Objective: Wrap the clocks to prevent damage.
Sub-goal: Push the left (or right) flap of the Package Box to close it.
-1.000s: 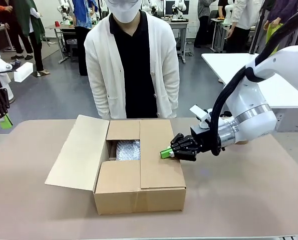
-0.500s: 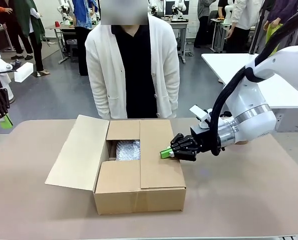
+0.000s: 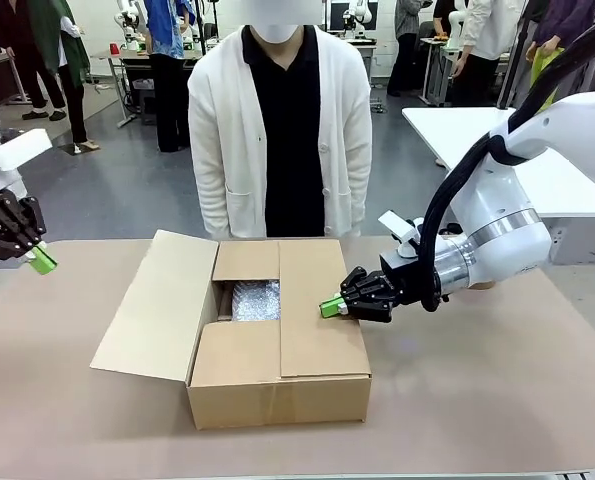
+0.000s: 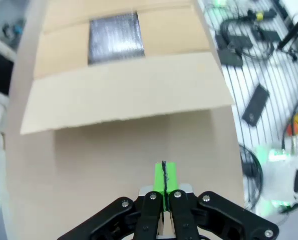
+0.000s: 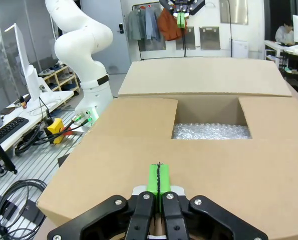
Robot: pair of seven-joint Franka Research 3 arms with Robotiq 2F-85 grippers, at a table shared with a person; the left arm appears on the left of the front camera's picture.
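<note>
Across the front view, item by item: cardboard box on the table, its left flap splayed outward and its other three flaps folded in. Bubble-wrapped bundle lies inside the box, seen through the gap between the flaps; its contents cannot be made out. Right gripper is at the box's right side, green pads pressed together with nothing between them, tips on the right flap. Left gripper hangs well to the left of the box, above the table, fingers closed and empty. Person in a white cardigan stands just behind the box.

Left wrist view: left gripper, pads meeting flat, nothing held. Beyond it the box shows its outspread flap, then the bundle in the opening.

Right wrist view: right gripper, pads together and empty, over the box's folded flap. The bundle sits in the opening ahead, and the left gripper hangs beyond the box.
</note>
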